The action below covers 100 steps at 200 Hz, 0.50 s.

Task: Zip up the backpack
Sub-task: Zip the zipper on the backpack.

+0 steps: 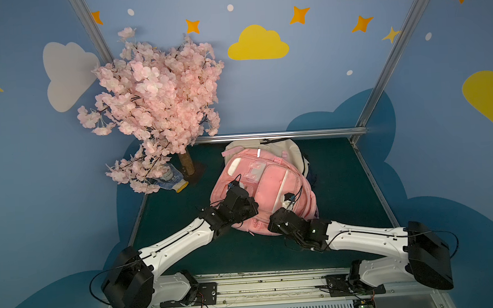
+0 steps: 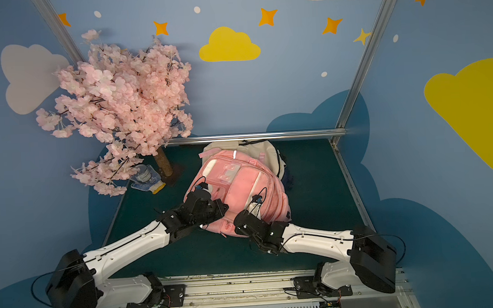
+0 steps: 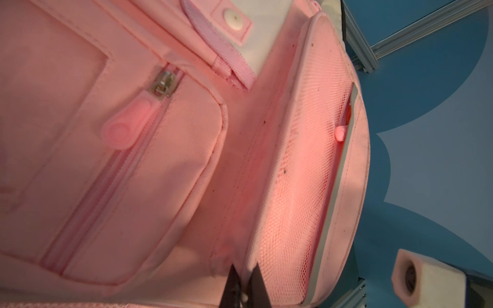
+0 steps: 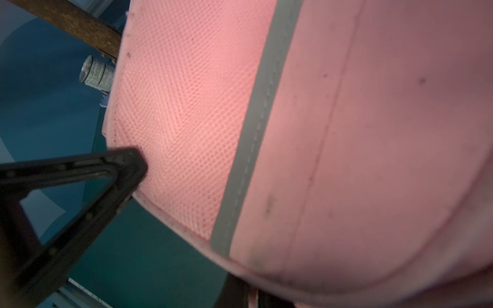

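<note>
Left tool (image 3: 244, 280) clamps the pink fabric backpack (image 1: 266, 185) beside its mesh pocket (image 3: 301, 173), apparently bracing it for zipping. Right tool (image 4: 246, 297) is closed; contents indiscernible.

the can (image 4: 97, 74) carries print too blurred to read.

Backpack (image 1: 266, 185) on table (image 1: 344, 184), bag (image 1: 295, 154) behind it, tree (image 1: 154, 101) far left, can (image 1: 168, 172) beside tree trunk

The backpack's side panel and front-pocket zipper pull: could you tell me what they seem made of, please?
The backpack's side panel looks like pink mesh fabric, given its open grid of holes. The zipper pull seems matte rubber or silicone, smooth and rounded; its slider looks like shiny silver metal.
</note>
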Motion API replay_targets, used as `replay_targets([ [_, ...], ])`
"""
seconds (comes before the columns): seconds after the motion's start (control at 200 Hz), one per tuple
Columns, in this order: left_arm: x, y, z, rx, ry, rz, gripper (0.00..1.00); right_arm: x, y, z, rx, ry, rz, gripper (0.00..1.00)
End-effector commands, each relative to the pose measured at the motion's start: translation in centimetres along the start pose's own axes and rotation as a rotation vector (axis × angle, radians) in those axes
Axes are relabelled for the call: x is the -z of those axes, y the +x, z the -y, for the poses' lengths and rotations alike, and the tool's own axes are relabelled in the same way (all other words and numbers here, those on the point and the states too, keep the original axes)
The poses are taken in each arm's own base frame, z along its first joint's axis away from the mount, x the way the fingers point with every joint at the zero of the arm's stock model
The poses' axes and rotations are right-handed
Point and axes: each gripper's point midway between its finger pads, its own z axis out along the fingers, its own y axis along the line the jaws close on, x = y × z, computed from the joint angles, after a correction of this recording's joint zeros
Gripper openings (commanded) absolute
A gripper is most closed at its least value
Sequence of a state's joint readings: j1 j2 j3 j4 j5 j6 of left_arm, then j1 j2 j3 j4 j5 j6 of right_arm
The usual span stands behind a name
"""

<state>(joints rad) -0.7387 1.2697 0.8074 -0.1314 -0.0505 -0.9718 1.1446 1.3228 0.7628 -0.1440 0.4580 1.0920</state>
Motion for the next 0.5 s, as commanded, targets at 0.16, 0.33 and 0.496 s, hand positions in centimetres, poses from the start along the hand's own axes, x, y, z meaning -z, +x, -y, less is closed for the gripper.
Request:
replay_targets([
  [0.16,1.2,-2.4,-2.7,-0.019,-0.053,0.045,0.03,3.0,-2.3,6.4,0.203,0.281,0.083,0.00],
  [0.33,1.4,-2.7,-3.7,-0.029,-0.077,0.038,0.03,3.4,-3.5,7.2,0.227,0.274,0.089,0.00],
  [0.496,1.3,-3.6,-4.1,-0.010,-0.084,0.011,0.02,2.4,-2.8,1.7,0.276,0.041,0.044,0.00],
])
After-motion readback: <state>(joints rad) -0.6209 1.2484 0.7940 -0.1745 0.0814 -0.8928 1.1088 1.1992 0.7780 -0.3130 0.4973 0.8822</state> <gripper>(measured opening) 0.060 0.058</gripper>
